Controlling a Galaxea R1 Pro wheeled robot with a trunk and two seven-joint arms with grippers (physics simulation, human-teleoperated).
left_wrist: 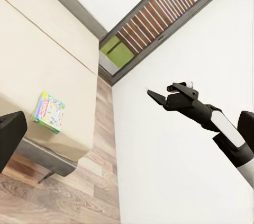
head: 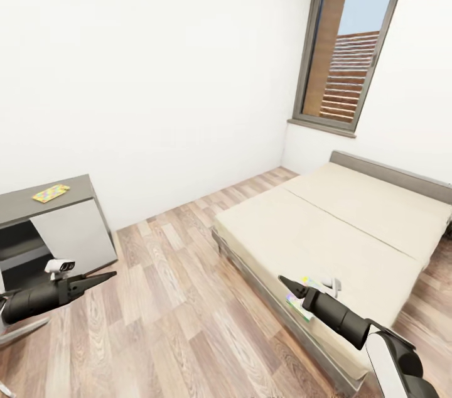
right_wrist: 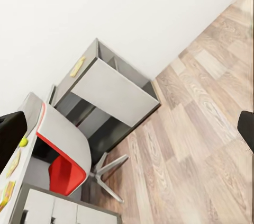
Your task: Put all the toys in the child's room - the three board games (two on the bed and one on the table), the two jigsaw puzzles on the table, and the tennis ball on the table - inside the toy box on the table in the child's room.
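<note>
While both arms hang empty, the left over the floor and the right over the bed's near edge, the left gripper (head: 103,277) and right gripper (head: 285,282) look closed, and a board game (left_wrist: 48,111) lies on the bed (head: 351,222) at its near edge, probably the next target.

The floor (head: 169,322) is wood planks with a soft shine. The bed (head: 351,222) has matt beige cloth. The counter (head: 56,222) looks smooth, grey and matt. The board game (left_wrist: 48,112) has glossy printed cardboard. The walls (head: 157,71) are plain matt white.

Colourful board game (left_wrist: 48,112) flat on bed (left_wrist: 32,54)
</note>
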